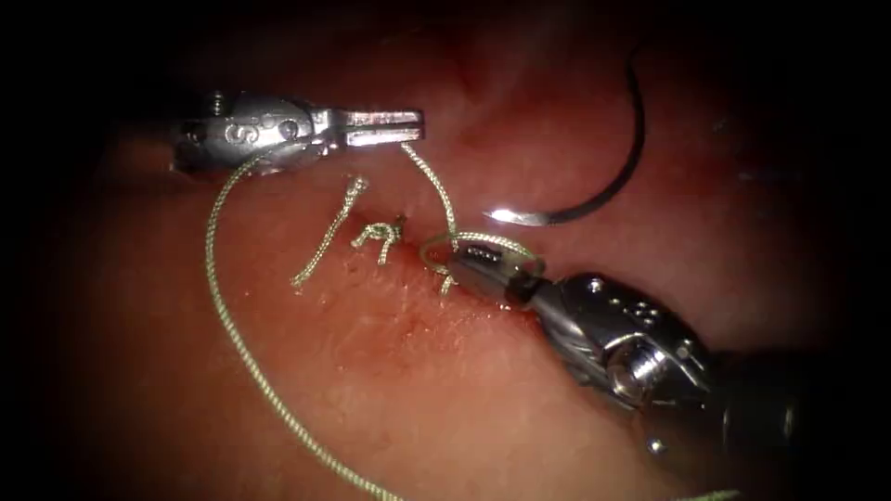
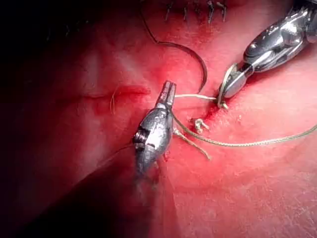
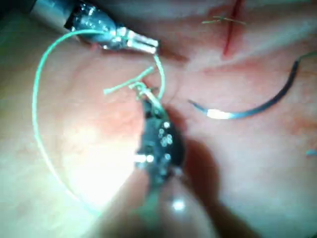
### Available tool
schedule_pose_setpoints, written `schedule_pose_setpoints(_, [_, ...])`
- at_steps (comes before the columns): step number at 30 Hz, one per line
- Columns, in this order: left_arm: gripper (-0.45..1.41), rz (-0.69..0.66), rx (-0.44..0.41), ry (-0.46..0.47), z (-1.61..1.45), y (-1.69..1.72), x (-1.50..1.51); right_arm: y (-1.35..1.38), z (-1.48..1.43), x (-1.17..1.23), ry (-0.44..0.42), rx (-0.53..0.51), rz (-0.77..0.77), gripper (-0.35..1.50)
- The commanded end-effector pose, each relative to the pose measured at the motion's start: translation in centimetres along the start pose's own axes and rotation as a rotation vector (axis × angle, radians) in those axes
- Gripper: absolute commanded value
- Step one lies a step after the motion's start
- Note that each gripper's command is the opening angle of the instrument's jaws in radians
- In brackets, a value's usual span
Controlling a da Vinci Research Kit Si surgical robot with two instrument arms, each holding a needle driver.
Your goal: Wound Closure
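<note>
Pale green thread (image 1: 225,315), dark needle (image 1: 624,162), red fluid (image 1: 408,325), silver claws.

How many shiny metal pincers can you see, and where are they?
2. The left pincer is left of the cut, shut on the thread. The right pincer is at the cut with a thread loop round it. The needle lies free on the tissue.

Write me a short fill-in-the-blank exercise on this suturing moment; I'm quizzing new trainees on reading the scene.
1. The left end effector is shut on the ____.
2. The needle lies free on the tissue, held by ____ tool.
3. A loop of thread is wound around the ____ end effector.
4. A tied knot sits on the cut to the ____ of the right tool's tip.

Missing words: thread; neither; right; left
</note>
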Motion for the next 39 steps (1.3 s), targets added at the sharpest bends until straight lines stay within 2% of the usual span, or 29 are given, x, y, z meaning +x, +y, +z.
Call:
schedule_pose_setpoints(1, [-0.45, 0.000, 0.003, 0.001, 0.07, -0.03, -0.05, -0.03, 0.08, -0.04, 0.000, 0.002, -0.004, -0.35])
schedule_pose_setpoints(8, [-0.45, -0.006, 0.005, -0.005, 0.50, -0.42, -0.16, -0.22, 0.14, -0.17, -0.028, 0.026, -0.037, -0.35])
schedule_pose_setpoints(14, [-0.45, -0.009, 0.012, -0.005, 0.72, -0.75, -0.22, -0.39, 0.11, -0.22, -0.046, 0.051, -0.060, -0.35])
schedule_pose_setpoints(30, [-0.45, -0.050, 0.043, -0.014, 0.86, -1.34, -0.07, -0.53, 0.10, -0.50, -0.085, 0.091, -0.088, -0.35])
schedule_pose_setpoints(39, [-0.45, -0.057, 0.047, -0.037, 0.94, -1.68, -0.09, -0.62, 0.06, -0.60, -0.090, 0.104, -0.099, -0.35])
